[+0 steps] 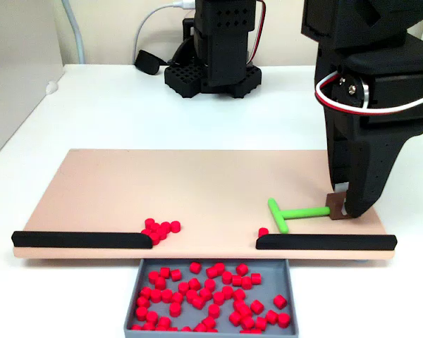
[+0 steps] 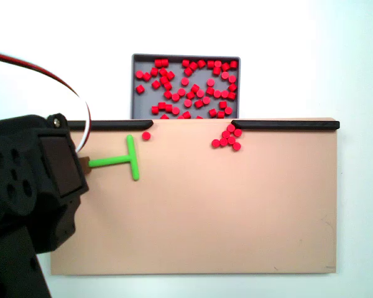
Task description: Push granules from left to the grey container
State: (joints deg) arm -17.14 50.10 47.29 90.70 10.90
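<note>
Black tool (image 1: 342,208) clamping green stick (image 1: 290,213)

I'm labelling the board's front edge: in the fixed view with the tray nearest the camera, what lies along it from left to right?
Left black strip → cluster of granules → single granule → green T-shaped stick → gripper, holding the stick's end.
</note>
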